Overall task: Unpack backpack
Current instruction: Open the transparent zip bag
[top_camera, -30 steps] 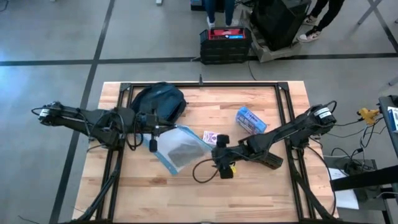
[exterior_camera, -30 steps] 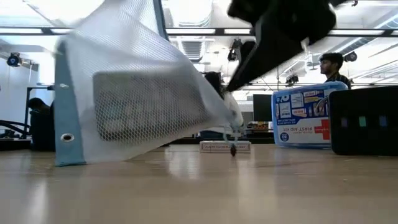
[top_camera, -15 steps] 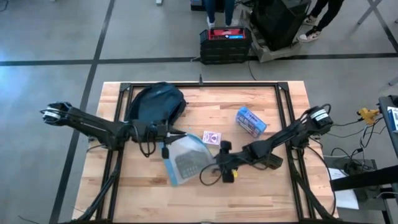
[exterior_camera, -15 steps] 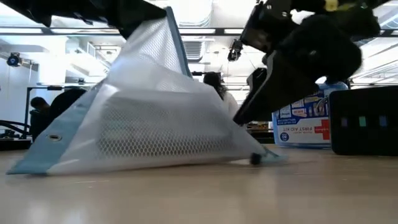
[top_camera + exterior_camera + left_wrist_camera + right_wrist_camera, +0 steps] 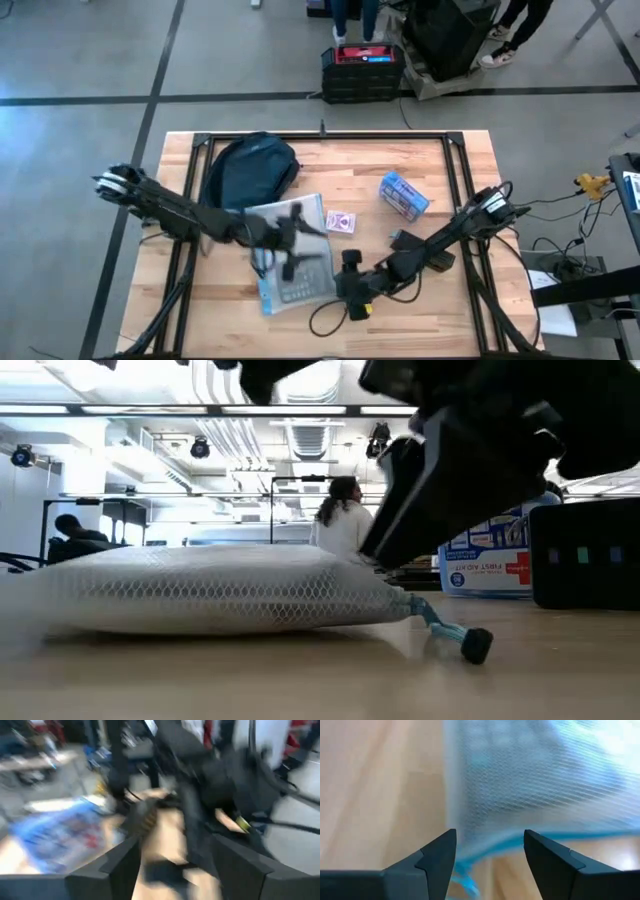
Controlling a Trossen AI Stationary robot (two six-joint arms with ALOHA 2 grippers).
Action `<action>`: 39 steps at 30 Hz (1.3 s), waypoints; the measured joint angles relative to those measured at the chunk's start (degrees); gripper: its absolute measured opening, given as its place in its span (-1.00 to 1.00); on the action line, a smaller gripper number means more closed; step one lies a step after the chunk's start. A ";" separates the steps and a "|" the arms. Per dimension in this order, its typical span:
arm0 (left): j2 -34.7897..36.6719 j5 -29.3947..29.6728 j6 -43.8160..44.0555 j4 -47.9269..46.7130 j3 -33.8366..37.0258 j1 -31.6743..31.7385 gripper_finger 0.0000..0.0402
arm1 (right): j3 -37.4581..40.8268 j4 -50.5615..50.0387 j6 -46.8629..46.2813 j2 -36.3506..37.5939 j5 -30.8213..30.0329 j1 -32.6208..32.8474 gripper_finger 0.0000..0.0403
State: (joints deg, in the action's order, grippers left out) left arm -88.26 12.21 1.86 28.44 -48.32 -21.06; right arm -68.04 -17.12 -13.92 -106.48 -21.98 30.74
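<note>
The navy backpack (image 5: 252, 165) lies at the table's far left, touched by no gripper. A clear mesh zip bag with blue trim (image 5: 293, 265) (image 5: 210, 588) lies flat on the wood in front of it; its blue zip cord and dark pull (image 5: 474, 645) trail on the table. My left gripper (image 5: 296, 240) (image 5: 175, 845) hovers open over the bag's far part with nothing between its fingers. My right gripper (image 5: 350, 292) (image 5: 490, 840) is open, slanting down at the bag's right near corner. The bag's blue edge (image 5: 485, 854) lies just beyond its fingertips.
A blue first-aid box (image 5: 403, 194) (image 5: 490, 555) and a small card pack (image 5: 340, 221) lie right of the bag. A black box (image 5: 590, 555) stands under the right arm. A black cable loop (image 5: 325, 318) lies near the front edge. People show in the room beyond the table.
My left gripper has carried the mesh bag down and toward the table's right and near edge, then opened and let go. The bag hung from it, then stood like a tent, and now lies flat. My right gripper has moved toward the near edge, close to the bag's corner.
</note>
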 joint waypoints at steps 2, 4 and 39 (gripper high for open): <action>-5.06 1.80 2.08 -0.21 -2.20 -2.71 0.15 | -1.80 -4.31 -0.56 0.13 -1.70 2.18 0.04; -9.71 4.19 3.88 0.15 -4.45 -5.19 0.13 | -2.02 -5.02 -1.67 0.20 -1.65 4.28 0.03; -24.81 20.35 34.15 -15.43 -9.74 -17.35 -0.42 | -1.06 17.05 15.80 -8.24 1.91 4.04 -1.00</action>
State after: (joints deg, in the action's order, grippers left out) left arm -113.07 32.56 36.02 13.01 -58.07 -38.41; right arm -69.10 -0.07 1.88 -114.72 -20.07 34.79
